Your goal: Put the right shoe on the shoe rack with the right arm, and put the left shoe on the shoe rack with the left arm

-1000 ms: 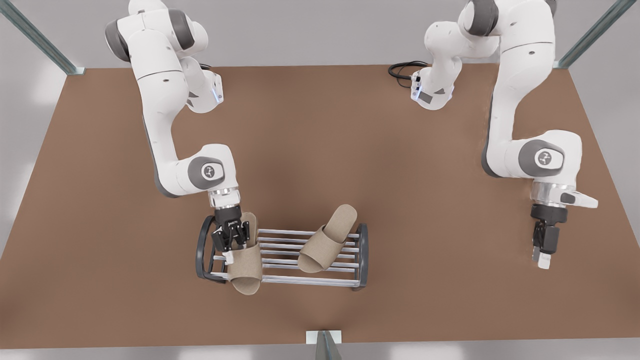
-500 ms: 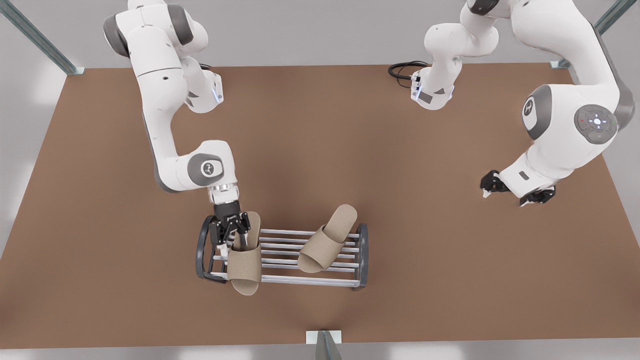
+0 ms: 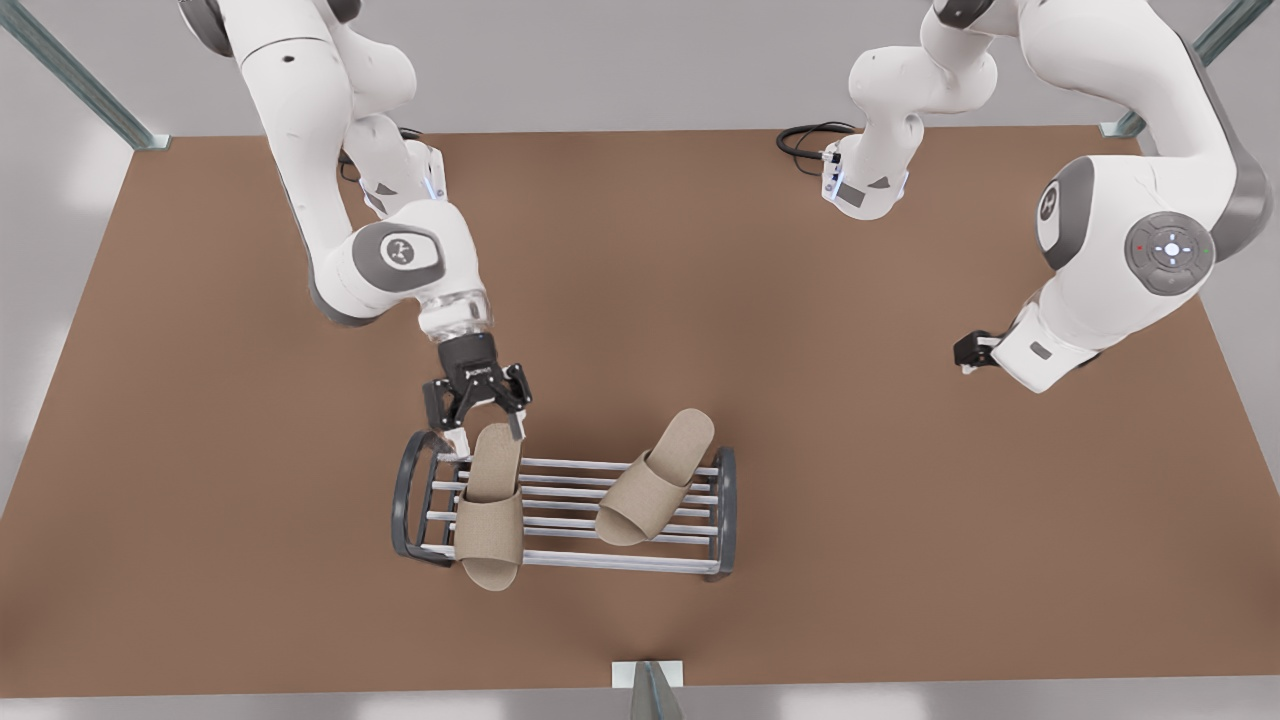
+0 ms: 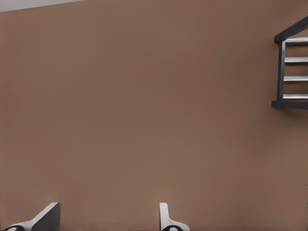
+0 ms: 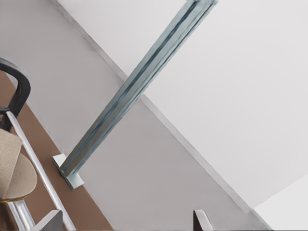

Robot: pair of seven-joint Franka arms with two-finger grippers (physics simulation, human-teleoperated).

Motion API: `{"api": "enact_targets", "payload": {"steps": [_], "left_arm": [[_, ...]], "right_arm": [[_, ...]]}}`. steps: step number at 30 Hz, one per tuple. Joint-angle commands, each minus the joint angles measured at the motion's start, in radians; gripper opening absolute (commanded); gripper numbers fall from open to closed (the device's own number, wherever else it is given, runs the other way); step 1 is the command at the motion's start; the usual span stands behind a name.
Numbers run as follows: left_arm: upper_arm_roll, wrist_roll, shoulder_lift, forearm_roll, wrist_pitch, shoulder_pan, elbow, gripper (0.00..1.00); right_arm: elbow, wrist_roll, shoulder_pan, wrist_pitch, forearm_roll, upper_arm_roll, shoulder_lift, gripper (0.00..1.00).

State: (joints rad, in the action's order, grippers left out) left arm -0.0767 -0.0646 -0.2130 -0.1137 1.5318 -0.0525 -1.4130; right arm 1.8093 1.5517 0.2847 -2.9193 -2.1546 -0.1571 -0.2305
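The brown worktop [image 3: 800,400] holds one thing, the shoe rack [image 3: 575,562]. It sits near the front edge, a bit toward the front view's left.

Both shoes lie on the rack. The first slipper [image 3: 490,510] lies across the bars at the end on the front view's left, and its toe pokes out over the near bar. The second slipper [image 3: 655,480] lies slanted at the other end, with its heel sticking out past the far bar.

The right gripper [image 3: 477,400] hangs just above the heel of the first slipper. Its jaws are wide apart and hold nothing. The left gripper [image 3: 975,352] waits well away, toward the front view's right. In the left wrist view its jaws [image 4: 108,219] are apart and hold nothing.

The slippers look soft, light and bendy, like cloth. They would likely squash a little when pinched and are not likely to break. A good place to hold one is probably the strap over the toes or the thin side edge of the sole. The second slipper looks the less steady, so a bump might tip it off the bars.
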Motion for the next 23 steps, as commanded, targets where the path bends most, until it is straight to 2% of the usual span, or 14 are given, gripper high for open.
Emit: {"api": "enact_targets", "payload": {"steps": [1, 2, 3, 4, 5, 6, 8, 10, 13, 16, 18, 23], "left_arm": [[-0.001, -0.199, 0.001, -0.001, -0.013, 0.000, 0.000, 1.00], [-0.001, -0.199, 0.001, -0.001, -0.013, 0.000, 0.000, 1.00], [-0.001, -0.210, 0.003, -0.001, -0.013, 0.000, 0.000, 1.00], [-0.003, -0.216, 0.003, -0.001, -0.013, 0.000, 0.000, 1.00], [-0.003, -0.216, 0.003, -0.001, -0.015, 0.000, 0.000, 1.00], [-0.003, -0.216, 0.004, -0.001, -0.013, 0.000, 0.000, 1.00], [-0.003, -0.216, 0.004, -0.001, -0.015, 0.000, 0.000, 1.00], [-0.003, -0.216, 0.004, -0.001, -0.015, 0.000, 0.000, 1.00], [-0.003, -0.216, 0.004, -0.001, -0.015, 0.000, 0.000, 1.00], [-0.003, -0.216, 0.004, -0.001, -0.013, 0.000, 0.000, 1.00], [-0.003, -0.216, 0.003, 0.000, -0.015, 0.000, 0.000, 1.00], [-0.005, -0.216, 0.003, 0.000, -0.013, 0.000, 0.000, 1.00]], "right_arm": [[0.005, -0.138, -0.146, 0.300, 0.416, -0.140, -0.003, 1.00], [-0.044, -0.409, -0.160, 0.426, 0.771, -0.156, -0.001, 1.00], [-0.051, -0.755, -0.170, 0.459, 1.196, -0.069, 0.017, 1.00], [-0.047, -0.963, -0.174, 0.524, 1.477, -0.023, 0.054, 1.00], [-0.109, -1.273, -0.179, 0.734, 1.931, 0.051, 0.079, 1.00], [-0.136, -1.455, -0.179, 0.885, 2.075, 0.141, 0.088, 1.00], [-0.218, -1.480, -0.220, 1.100, 2.188, 0.232, 0.063, 1.00], [-0.208, -1.562, -0.268, 1.111, 2.207, 0.246, 0.030, 1.00], [-0.186, -1.593, -0.246, 1.132, 2.204, 0.231, 0.028, 1.00], [-0.173, -1.639, -0.340, 1.132, 2.188, 0.110, 0.045, 1.00], [-0.232, -1.653, -0.341, 1.209, 2.110, 0.111, 0.069, 1.00], [-0.237, -1.654, -0.341, 1.221, 2.112, 0.113, 0.072, 1.00]]}}
